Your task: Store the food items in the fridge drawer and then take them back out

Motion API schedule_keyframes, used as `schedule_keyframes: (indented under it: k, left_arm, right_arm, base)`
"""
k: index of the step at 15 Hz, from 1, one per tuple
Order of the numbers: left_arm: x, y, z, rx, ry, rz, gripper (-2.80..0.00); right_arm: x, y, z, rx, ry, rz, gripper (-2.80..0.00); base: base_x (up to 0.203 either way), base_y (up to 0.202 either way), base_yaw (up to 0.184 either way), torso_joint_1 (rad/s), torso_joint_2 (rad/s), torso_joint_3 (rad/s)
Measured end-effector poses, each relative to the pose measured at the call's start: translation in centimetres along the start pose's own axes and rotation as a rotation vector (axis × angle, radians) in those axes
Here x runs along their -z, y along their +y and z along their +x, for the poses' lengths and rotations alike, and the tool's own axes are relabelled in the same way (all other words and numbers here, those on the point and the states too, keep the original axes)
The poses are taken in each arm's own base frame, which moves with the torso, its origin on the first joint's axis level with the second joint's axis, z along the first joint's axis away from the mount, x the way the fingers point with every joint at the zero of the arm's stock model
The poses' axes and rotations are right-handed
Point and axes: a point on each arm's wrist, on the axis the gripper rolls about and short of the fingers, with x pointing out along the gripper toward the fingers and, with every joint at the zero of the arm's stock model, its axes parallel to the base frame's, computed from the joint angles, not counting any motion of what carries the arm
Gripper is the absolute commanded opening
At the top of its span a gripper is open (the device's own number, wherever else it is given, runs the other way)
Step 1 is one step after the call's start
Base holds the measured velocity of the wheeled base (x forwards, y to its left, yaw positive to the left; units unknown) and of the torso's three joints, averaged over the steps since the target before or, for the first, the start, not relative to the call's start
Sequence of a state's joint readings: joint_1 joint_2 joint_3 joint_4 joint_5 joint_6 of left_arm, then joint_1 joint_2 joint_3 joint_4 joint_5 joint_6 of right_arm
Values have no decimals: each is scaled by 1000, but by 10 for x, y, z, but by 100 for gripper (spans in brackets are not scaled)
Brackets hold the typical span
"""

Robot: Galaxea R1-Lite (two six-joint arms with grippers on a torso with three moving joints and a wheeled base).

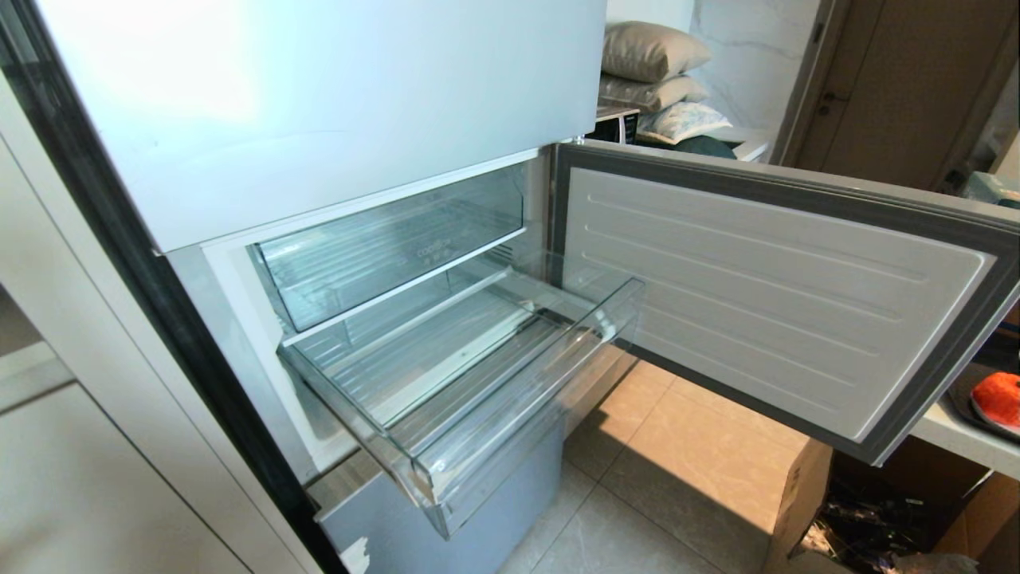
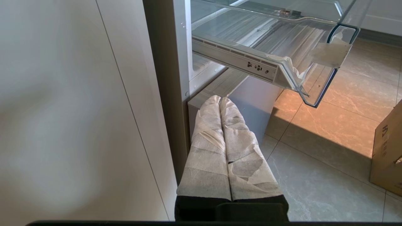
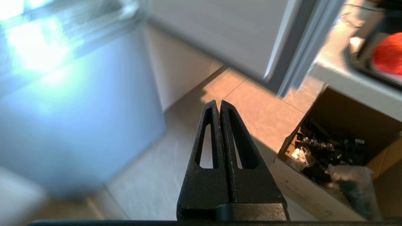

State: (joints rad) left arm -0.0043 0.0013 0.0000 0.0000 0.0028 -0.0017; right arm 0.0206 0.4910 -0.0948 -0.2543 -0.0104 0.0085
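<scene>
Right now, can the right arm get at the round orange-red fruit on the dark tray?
Probably yes: the round orange-red fruit lies uncovered on the dark tray, nothing before it, but the right gripper, jaws shut, must open first.

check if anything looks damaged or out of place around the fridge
The wide clear plastic drawer stands pulled out and empty, with torn whitish tape stuck on its front corner. The orange-red pumpkin-like fruit lies on a dark tray, outside the fridge.
</scene>
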Motion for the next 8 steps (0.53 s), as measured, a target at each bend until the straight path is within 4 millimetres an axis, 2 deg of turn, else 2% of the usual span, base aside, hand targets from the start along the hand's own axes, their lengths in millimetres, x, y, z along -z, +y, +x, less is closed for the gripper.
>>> schedule_keyframes:
  k: [2,4,6,8]
  left_arm:
    - [0,0,0,0,0,0,-280]
    - [0,0,0,0,0,0,-280]
    - [0,0,0,0,0,0,-280]
    - [0,0,0,0,0,0,-280]
  right_arm:
    - [29,0,-13,-42,60,-80,-280]
    - [46,0,-19,-24,108,-138,-280]
    - [53,1,-24,-14,88,-144,-280]
    - [56,1,-32,-20,-13,-142,-280]
  base:
    - [0,0,0,0,0,0]
    - [0,0,0,0,0,0]
    - [0,0,0,0,0,0]
    - [0,0,0,0,0,0]
